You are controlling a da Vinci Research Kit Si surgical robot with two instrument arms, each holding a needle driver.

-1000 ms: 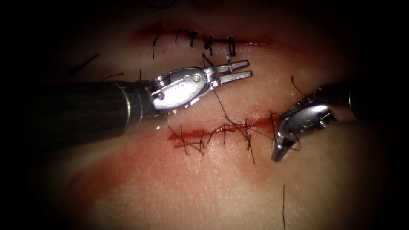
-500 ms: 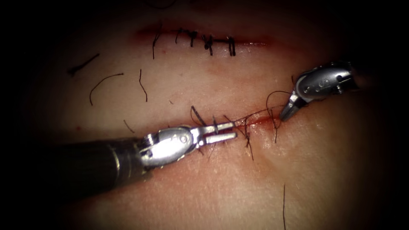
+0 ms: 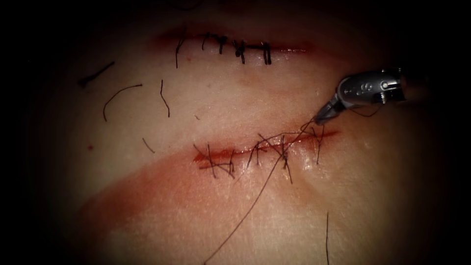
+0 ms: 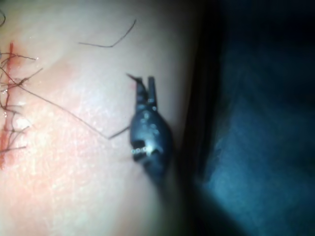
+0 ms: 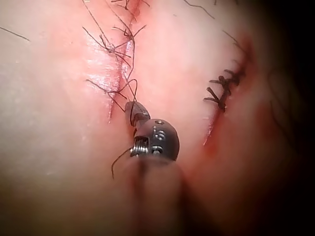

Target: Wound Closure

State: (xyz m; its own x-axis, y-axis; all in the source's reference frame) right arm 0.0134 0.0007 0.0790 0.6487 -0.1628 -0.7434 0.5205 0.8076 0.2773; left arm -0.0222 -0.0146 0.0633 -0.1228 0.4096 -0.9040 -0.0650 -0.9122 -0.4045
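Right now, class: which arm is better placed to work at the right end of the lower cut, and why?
Probably the right. The right arm's tool sits at the right end of the lower cut, its claw shut on the thread. The left arm's tool is off to the side, claw slightly open, thread running beside it.

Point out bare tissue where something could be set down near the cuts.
Bare: the tissue between the upper stitched cut and the lower cut; also below the lower cut, right of the trailing thread. Crowded: the lower cut's right end, where the right tool grips thread. The left tool holds nothing.
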